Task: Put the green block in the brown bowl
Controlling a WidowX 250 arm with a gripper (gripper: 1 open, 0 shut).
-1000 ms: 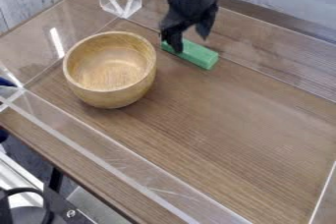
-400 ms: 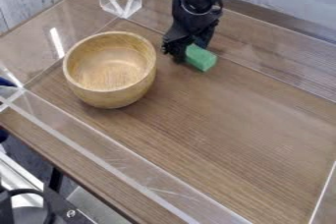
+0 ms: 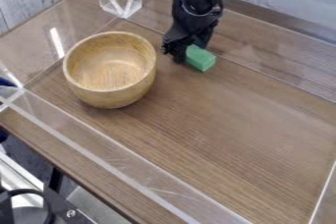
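Observation:
The green block (image 3: 201, 59) lies flat on the wooden table, just right of the brown bowl (image 3: 113, 91). Only its near end shows. My gripper (image 3: 187, 43) points steeply down over the block's far end and hides that part. One dark finger (image 3: 172, 43) stands at the block's left side, the other at its right. The fingers are apart with the block between them, and I cannot tell whether they touch it. The bowl is upright with nothing inside.
A clear plastic wall (image 3: 79, 135) borders the table along the front and left edges. A small clear triangular stand (image 3: 118, 0) sits at the back left. Bare wooden tabletop (image 3: 223, 140) stretches to the front right.
My gripper has sunk a little onto the block and now covers more of its far end. The block and the bowl have not moved.

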